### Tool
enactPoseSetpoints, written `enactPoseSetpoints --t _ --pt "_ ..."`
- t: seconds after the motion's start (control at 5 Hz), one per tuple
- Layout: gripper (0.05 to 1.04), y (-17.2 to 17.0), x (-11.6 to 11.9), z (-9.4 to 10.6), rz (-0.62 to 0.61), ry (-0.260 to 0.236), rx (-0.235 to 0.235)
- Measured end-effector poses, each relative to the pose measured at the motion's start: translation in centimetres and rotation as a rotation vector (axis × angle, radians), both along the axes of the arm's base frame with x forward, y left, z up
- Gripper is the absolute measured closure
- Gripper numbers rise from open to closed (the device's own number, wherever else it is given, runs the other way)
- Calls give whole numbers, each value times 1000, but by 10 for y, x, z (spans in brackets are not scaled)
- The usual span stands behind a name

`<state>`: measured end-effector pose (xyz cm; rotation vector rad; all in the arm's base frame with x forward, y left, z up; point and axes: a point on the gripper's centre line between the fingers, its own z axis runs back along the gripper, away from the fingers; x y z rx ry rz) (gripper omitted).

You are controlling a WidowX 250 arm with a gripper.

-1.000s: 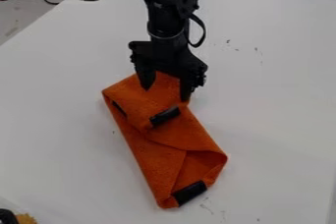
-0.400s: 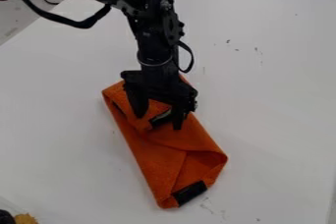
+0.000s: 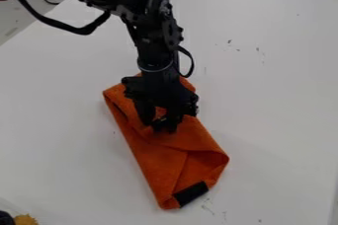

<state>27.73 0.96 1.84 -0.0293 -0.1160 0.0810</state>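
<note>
The black gripper (image 3: 159, 124) hangs over the upper half of a folded orange cloth (image 3: 155, 157), low at a dark patch on its fold. Whether it grips any of the cloth cannot be made out. The cloth lies slantwise on the white table, its upper end partly hidden behind the gripper and wrist. A black strip (image 3: 190, 194) crosses the cloth's lower end, beside an open fold.
The white table (image 3: 277, 95) has small dark marks at the right and near the cloth's lower end. A dark object with a yellowish-brown piece (image 3: 25, 219) shows at the bottom left corner. Cables lie beyond the table's edge at the upper left.
From the cloth's upper end, the gripper has come down and slightly left to the dark patch, which it now largely covers. The cloth's lower part has stayed in place.
</note>
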Motion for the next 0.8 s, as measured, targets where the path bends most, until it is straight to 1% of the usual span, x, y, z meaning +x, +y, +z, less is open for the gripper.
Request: enactPoseSetpoints --t 0.2,0.4,0.6,0.8 --pt "787 1 0 -3 -4 7 -6" --pt "958 1 2 -4 -10 14 -4" --pt "1024 1 3 3 -15 25 28" --pt "1029 0 7 27 4 -27 52"
